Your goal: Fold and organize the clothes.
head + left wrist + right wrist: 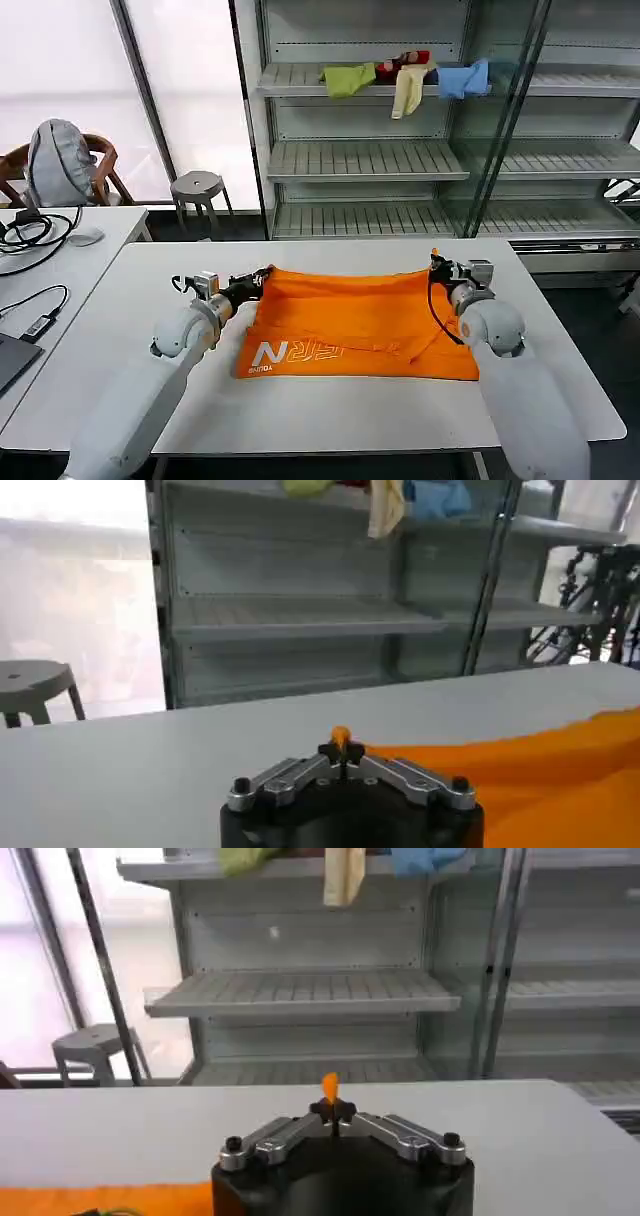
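A white table [330, 410] holds an orange shirt [360, 320]. The shirt lies flat only in its near part, with white letters [295, 352] on its near edge. Its two far corners are lifted a little off the table.

The left gripper [262, 279] is at the shirt's far left corner. Its fingers are pinched tight on that corner. The right gripper [437, 264] is at the far right corner and is pinched tight on it too. The rest of the shirt spreads between the two grippers and back toward the robot.

To the left is another white table [60, 262] with black cables [30, 232]. Past it stands a chair with a grey bag [60, 160]. Beyond the main table is a small grey stool [198, 190]. Behind that is a tall grey rack [400, 160] with open shelves. Green, red, cream and blue cloths [405, 75] hang on a high shelf. Bright windows fill the back left of the room.

The left wrist view shows the left gripper [342, 748] up close. A small bit of orange pokes up between its closed tips, and the shirt [560, 770] spreads off to one side. The stool [35, 685] sits behind.

The right wrist view shows the right gripper [331, 1110] with an orange tip sticking up from its closed fingers. A strip of shirt [110, 1200] shows low beside it. The head view shows the whole shirt and both arms at once.
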